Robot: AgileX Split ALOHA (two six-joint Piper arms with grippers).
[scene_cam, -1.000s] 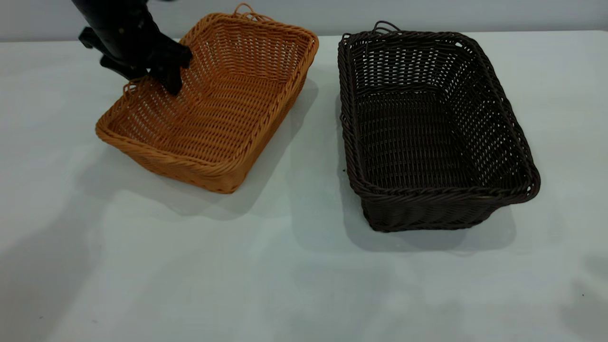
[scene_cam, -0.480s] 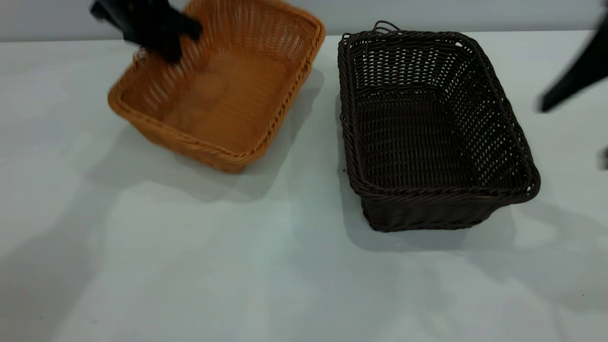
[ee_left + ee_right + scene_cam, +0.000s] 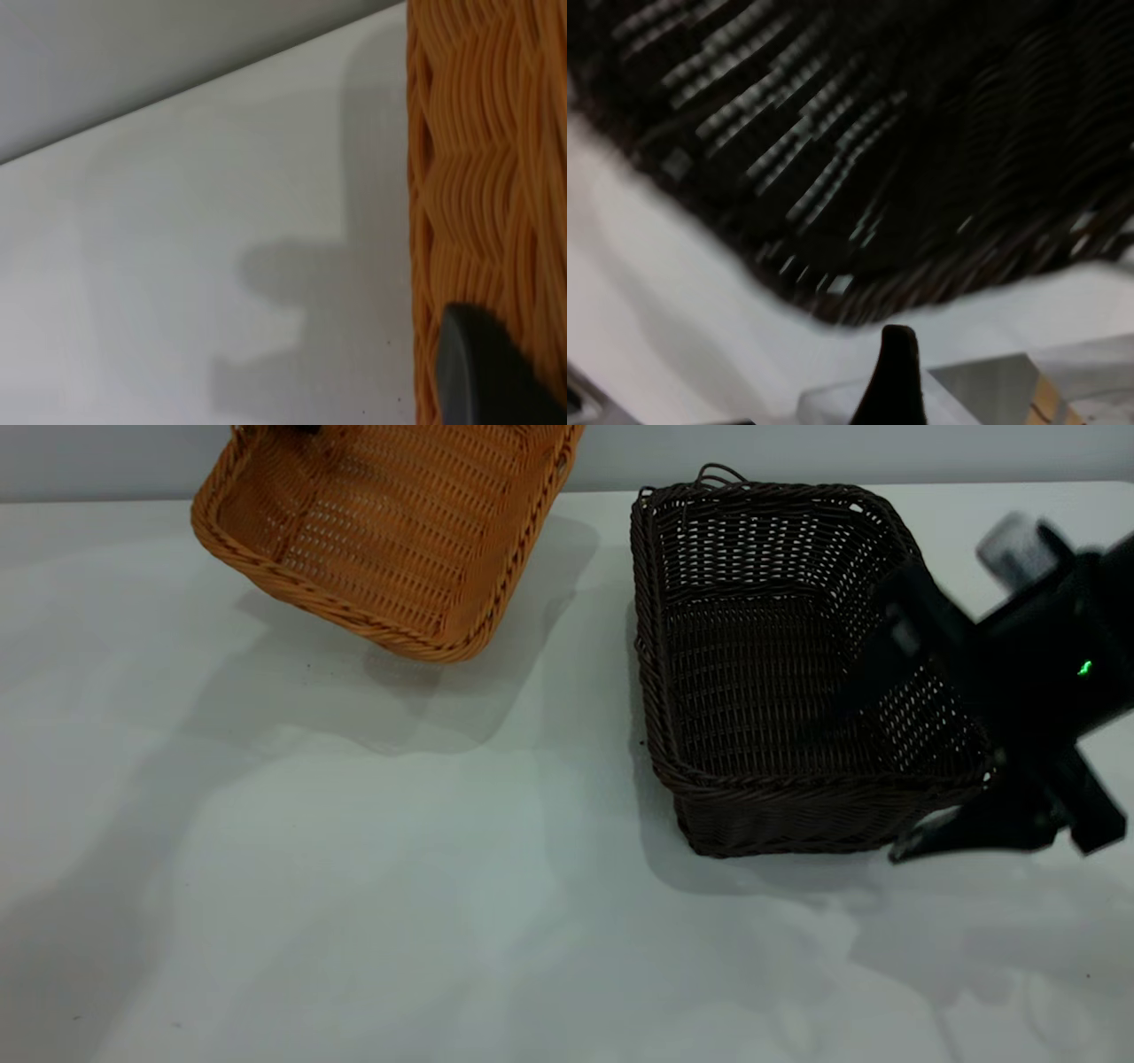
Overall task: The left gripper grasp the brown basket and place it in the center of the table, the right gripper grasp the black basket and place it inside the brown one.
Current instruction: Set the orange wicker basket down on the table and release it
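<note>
The brown basket hangs tilted above the table at the far left, its top cut off by the picture's edge. My left gripper shows only as a dark bit on its far rim. In the left wrist view one finger presses on the orange weave. The black basket stands on the table right of centre. My right gripper is open at its near right corner, one finger over the inside and one outside low by the table. The right wrist view shows the dark weave just beyond a fingertip.
A grey wall runs behind the table's far edge. The brown basket's shadow lies on the bare tabletop left of the black basket. Bare table stretches across the whole front.
The left gripper has lifted the brown basket up off the table toward the top of the picture. The right arm has come in from the right to the black basket's right side.
</note>
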